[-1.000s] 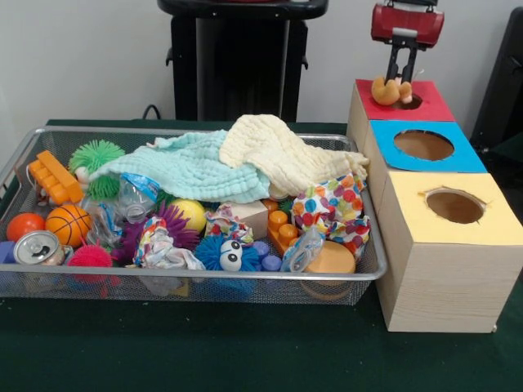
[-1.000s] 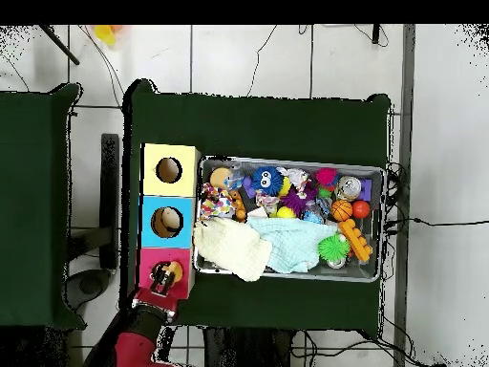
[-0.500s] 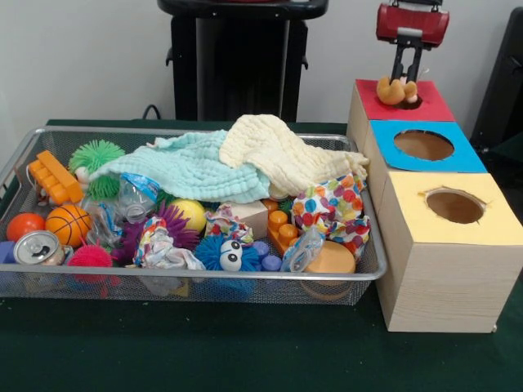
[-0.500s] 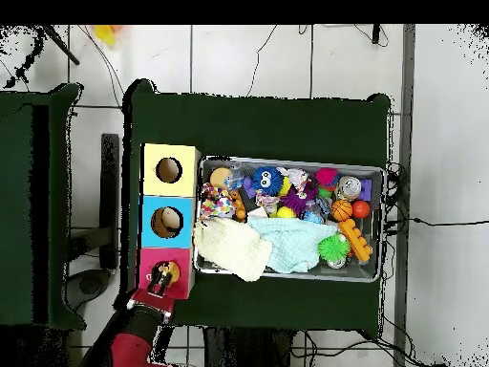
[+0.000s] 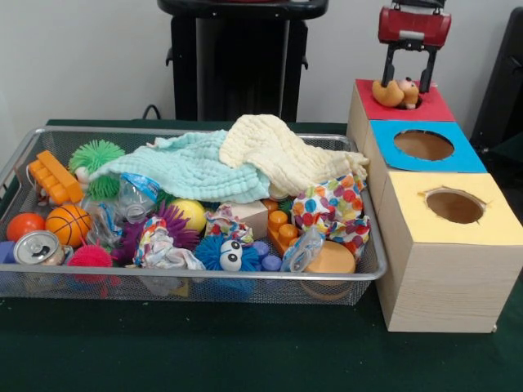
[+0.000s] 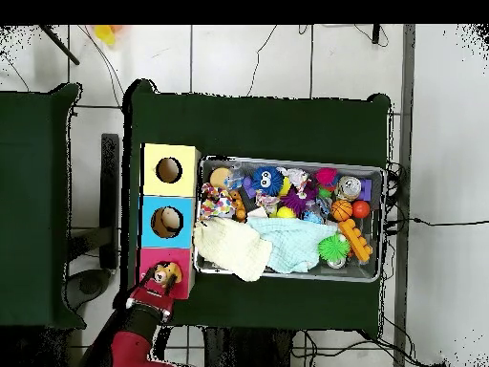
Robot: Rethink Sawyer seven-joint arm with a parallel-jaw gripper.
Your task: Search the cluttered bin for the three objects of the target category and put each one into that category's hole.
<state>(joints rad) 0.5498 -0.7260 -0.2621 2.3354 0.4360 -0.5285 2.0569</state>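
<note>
You are watching the red-and-black gripper [image 5: 408, 75], jaws spread and gripping nothing; 1 small tan-brown plush teddy bear [image 5: 395, 91] is lying crosswise just beneath them on the red-topped box's hole [image 5: 411, 101].

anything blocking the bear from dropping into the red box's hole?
The hole's rim. The teddy bear lies on the red box at its hole, with the gripper open just above it. The hole is mostly hidden behind the bear.

The basket [image 5: 372, 265] is shiny silver wire mesh. The boxes [image 5: 445, 286] look like pale matt wood. The cloths [image 5: 196, 167] are soft, crinkled fabric.
</note>
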